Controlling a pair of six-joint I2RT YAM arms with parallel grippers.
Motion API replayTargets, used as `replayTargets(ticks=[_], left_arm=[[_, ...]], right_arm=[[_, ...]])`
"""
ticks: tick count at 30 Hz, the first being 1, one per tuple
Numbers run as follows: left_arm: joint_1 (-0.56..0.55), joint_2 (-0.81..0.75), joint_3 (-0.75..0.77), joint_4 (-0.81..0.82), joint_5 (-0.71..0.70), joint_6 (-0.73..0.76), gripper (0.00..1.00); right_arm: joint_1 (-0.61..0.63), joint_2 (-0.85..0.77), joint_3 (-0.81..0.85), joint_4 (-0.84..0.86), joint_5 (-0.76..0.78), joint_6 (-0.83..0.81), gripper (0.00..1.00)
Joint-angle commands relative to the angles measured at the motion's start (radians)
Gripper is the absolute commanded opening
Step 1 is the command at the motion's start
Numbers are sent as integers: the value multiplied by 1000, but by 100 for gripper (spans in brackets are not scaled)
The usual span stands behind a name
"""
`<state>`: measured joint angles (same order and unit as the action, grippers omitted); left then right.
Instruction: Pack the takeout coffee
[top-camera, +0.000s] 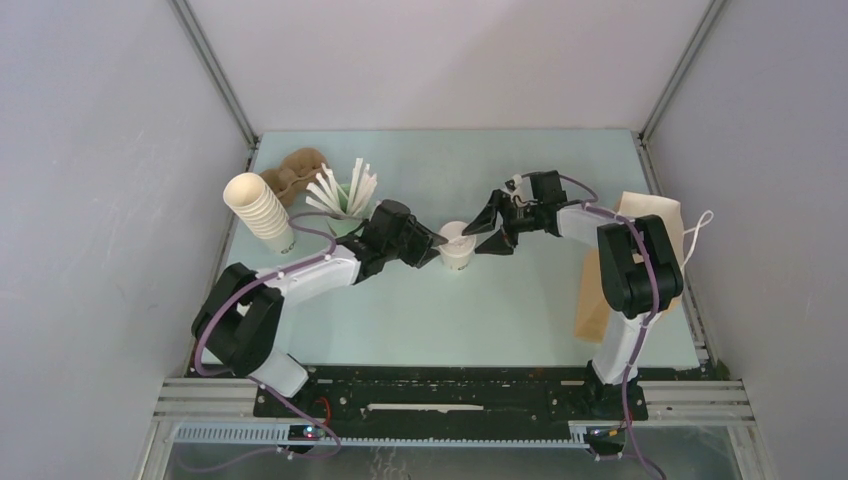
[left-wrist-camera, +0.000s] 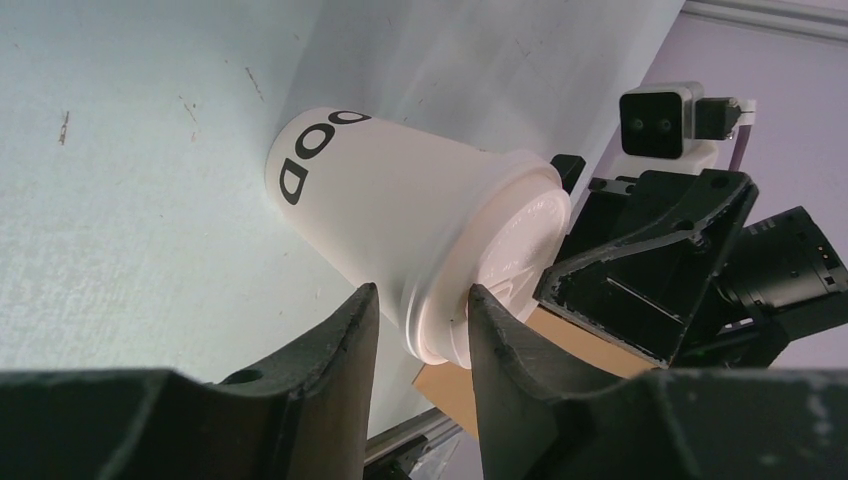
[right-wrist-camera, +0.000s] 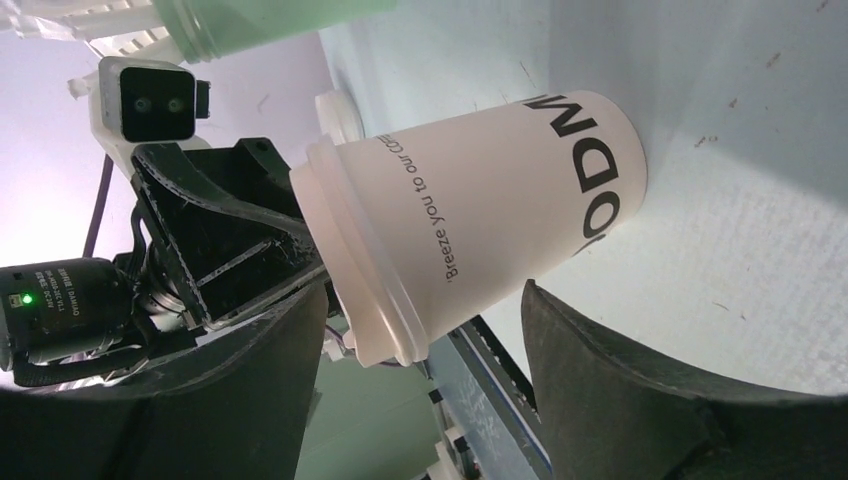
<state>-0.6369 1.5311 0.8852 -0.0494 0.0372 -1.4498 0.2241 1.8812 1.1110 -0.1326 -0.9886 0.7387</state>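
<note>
Takeout coffee cup (top-camera: 456, 250) is seen upright near the middle of the surface (top-camera: 520, 310), well apart from every edge. A white lid (left-wrist-camera: 510, 250) is fitted on its rim. Black lettering is printed on the cream wall, near the base.

Left gripper (top-camera: 432, 247) is brought in from the side towards the left edge. In the left wrist view its jaws are set narrow, one on each side of the lid rim, and the cup is held at its lidded top.

Right gripper (top-camera: 473, 240) is placed on the opposite side of the cup, towards the right edge. In the right wrist view its jaws are spread wide. The cup is framed between them, and a gap shows beside the finger next to the cup wall; nothing is gripped.

A tall stack of cream cups (top-camera: 258, 210) is noted at the left edge. Just beside it stands a pale green cup (top-camera: 345, 222) filled with white sticks (top-camera: 338, 190). A brown moulded carrier (top-camera: 295, 172) lies in the far left corner.

A tan paper bag (top-camera: 655, 215) is laid along the right edge, partly hidden by the right arm.
</note>
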Motion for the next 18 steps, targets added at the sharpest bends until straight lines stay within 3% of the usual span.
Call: replayTargets(ticks=[1,10,18], left_arm=[[3,34,35,-95,3,56,43],[4,42,44,-102,5,63,43],[4,50,32,-107,2,65,42]], right_arm=[[11,-9,43,68,6,56,81],[15,105,85,80,15,54,78],[1,141,86,-137,192,-38,74]])
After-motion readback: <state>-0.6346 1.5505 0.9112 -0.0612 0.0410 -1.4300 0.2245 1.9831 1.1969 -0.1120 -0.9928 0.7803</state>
